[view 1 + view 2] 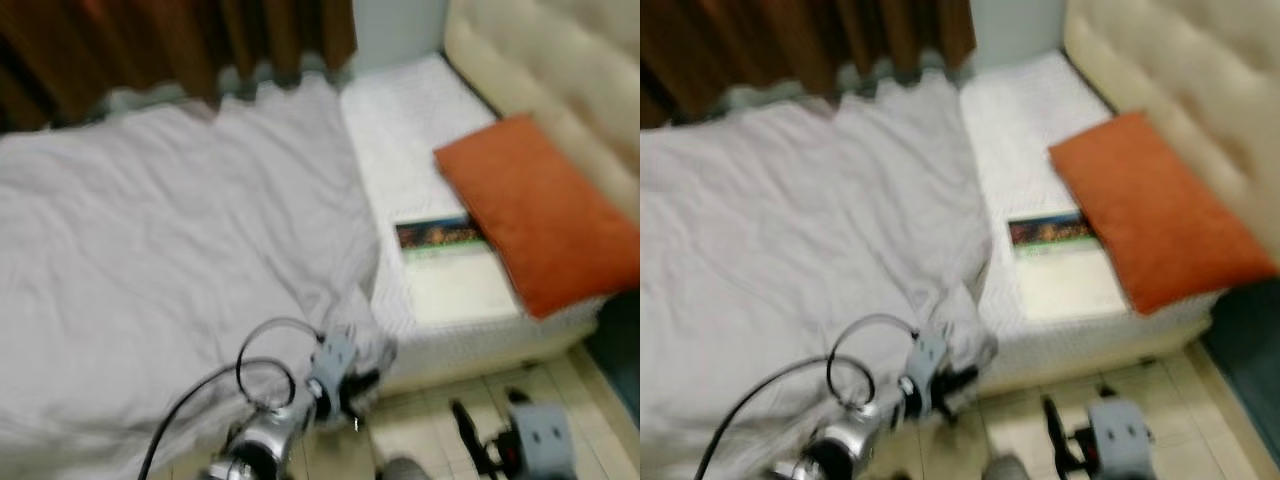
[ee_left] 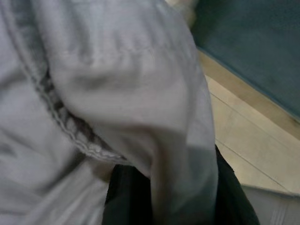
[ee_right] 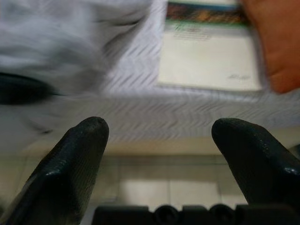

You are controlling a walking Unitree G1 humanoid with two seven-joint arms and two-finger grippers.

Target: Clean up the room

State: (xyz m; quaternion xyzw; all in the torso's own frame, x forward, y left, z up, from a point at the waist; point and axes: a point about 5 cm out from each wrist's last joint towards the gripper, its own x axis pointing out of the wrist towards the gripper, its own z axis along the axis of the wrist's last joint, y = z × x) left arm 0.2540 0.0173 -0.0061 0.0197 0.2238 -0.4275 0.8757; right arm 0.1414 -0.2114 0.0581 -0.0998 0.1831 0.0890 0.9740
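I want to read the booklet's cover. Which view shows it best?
The right wrist view: the booklet lies close and large beyond the open right gripper. Both eye views show it whole but small and blurred, beside the orange pillow.

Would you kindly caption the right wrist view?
Open right gripper faces the bed, booklet and orange pillow.

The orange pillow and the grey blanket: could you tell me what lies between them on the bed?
A booklet on bare white mattress, seen in both eye views.
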